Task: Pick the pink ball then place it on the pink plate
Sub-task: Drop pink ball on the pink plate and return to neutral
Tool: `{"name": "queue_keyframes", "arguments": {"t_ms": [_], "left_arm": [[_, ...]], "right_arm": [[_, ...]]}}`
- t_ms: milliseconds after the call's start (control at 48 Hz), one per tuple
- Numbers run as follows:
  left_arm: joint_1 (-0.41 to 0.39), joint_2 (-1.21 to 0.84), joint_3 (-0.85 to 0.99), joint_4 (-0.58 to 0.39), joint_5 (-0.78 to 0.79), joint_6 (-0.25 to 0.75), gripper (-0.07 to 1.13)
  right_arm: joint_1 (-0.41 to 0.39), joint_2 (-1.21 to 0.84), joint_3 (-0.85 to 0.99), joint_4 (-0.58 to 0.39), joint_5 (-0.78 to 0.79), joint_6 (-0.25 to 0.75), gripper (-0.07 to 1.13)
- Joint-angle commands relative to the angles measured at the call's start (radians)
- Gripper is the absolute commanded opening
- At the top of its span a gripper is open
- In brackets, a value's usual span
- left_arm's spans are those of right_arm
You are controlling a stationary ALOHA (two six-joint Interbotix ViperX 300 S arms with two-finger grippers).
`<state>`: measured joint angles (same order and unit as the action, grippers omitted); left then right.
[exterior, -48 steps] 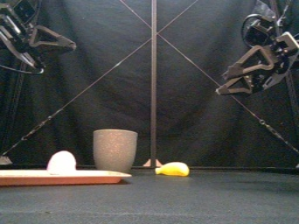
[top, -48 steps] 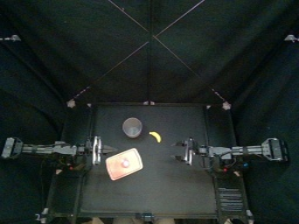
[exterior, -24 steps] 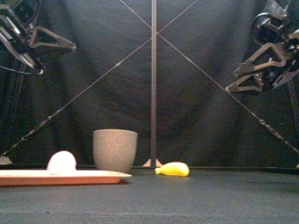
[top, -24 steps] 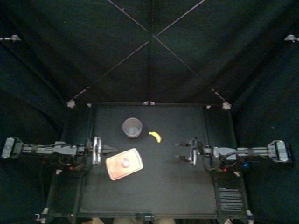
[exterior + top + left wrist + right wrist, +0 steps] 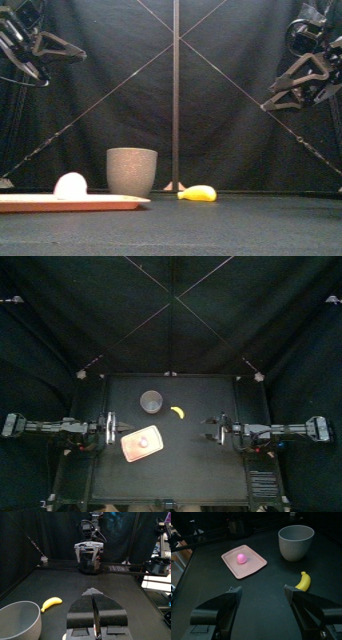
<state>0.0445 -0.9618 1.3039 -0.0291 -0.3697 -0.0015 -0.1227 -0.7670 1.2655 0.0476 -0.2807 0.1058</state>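
The pink ball (image 5: pixel 240 558) lies on the flat pink plate (image 5: pixel 254 566), toward the table's left front (image 5: pixel 139 442). From the front the ball (image 5: pixel 70 185) looks pale on the plate (image 5: pixel 100 203). My right gripper (image 5: pixel 264 592) hangs open and empty, raised above the table's right side (image 5: pixel 274 98), well away from the ball. My left gripper (image 5: pixel 93 592) is shut with nothing in it, up at the left edge (image 5: pixel 112 430), close beside the plate.
A tall grey speckled cup (image 5: pixel 152 401) stands behind the plate (image 5: pixel 131 172). A yellow toy banana (image 5: pixel 178 412) lies to its right (image 5: pixel 198 193), between the cup and the right arm.
The right gripper has drawn back a little toward the right. The left arm, ball, plate, cup and banana have not moved.
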Motion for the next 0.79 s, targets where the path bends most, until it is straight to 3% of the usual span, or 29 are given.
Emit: {"name": "queue_keyframes", "arguments": {"t_ms": [21,792], "left_arm": [[0.003,0.005,-0.015,-0.002,-0.009,0.002,0.01],[0.006,0.005,-0.018,-0.002,-0.009,0.005,0.01]], "right_arm": [[-0.005,0.003,-0.012,0.003,-0.003,0.002,0.99],[-0.003,0.002,-0.048,-0.003,-0.008,0.000,0.99]]}}
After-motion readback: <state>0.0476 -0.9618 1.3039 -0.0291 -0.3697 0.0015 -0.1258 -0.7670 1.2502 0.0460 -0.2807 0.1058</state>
